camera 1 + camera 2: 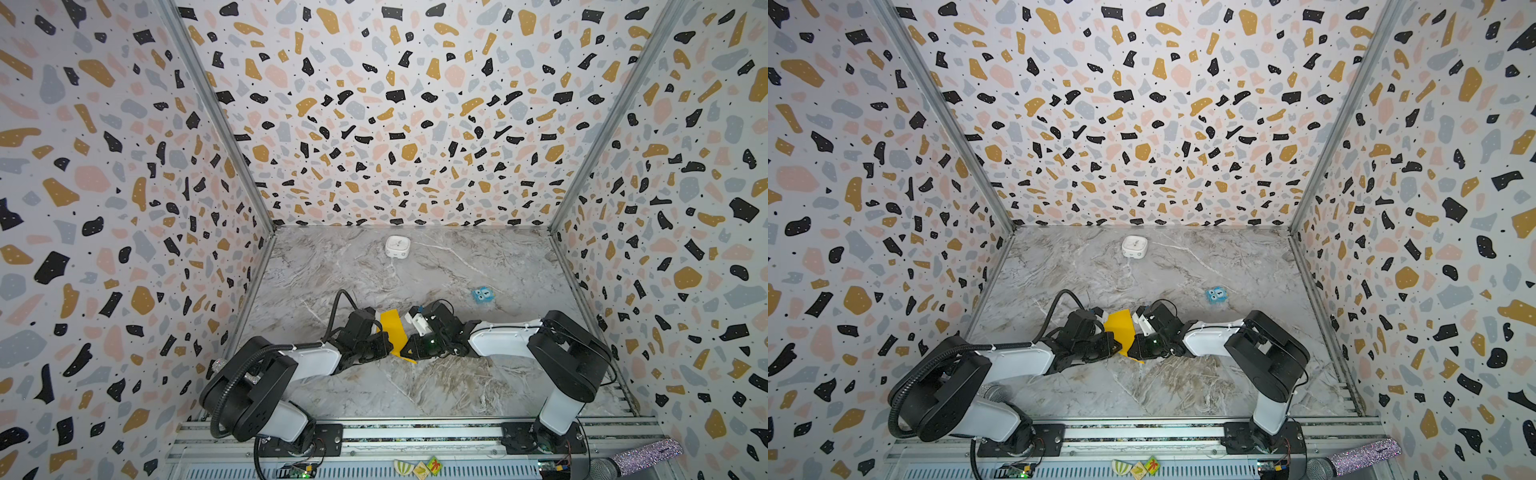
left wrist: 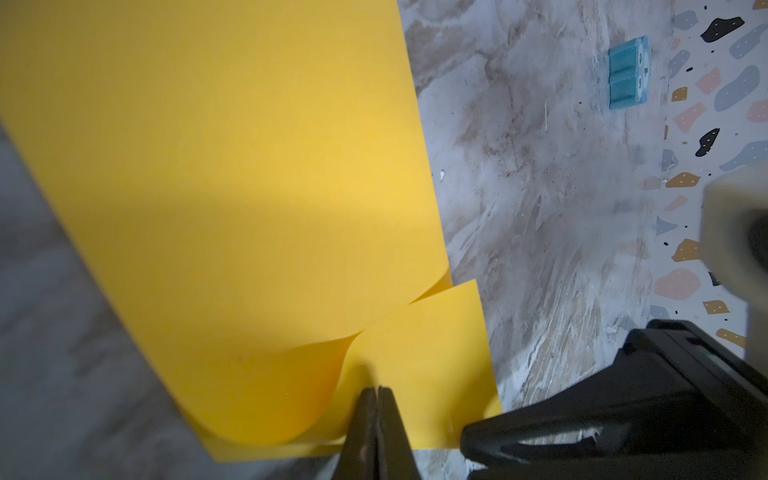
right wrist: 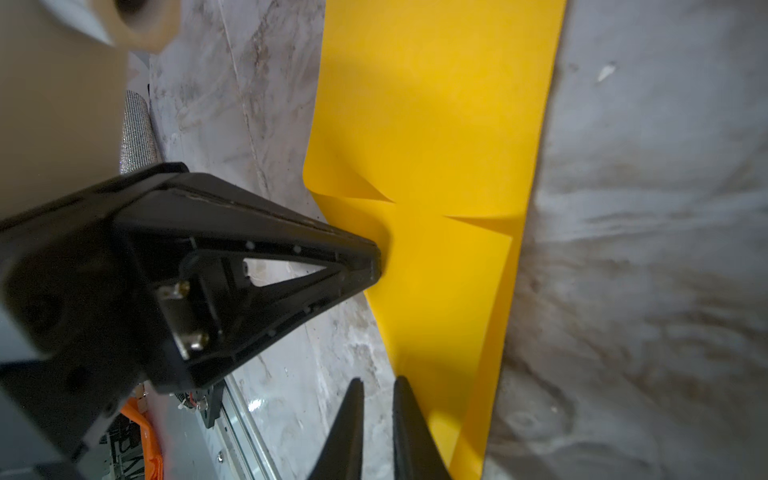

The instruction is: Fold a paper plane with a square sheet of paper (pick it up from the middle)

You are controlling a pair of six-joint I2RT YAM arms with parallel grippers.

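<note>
Left gripper [image 2: 376, 395] jaws pinch the curling square sheet of paper [image 2: 232, 187] to anchor it; right gripper [image 3: 378, 388] jaws slightly parted, paper just beside.

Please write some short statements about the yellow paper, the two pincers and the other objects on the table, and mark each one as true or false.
1. The left pincer is shut on the yellow paper. True.
2. The blue cube lies on the yellow paper. False: it stands apart on the table, on the right arm's side.
3. The yellow paper lies flat as an open square. False: it is bent over loosely into two layers.
4. The white box stands near the back wall, away from both arms. True.
5. The fingers of the right pincer are pressed together. False: a gap shows between them.
</note>
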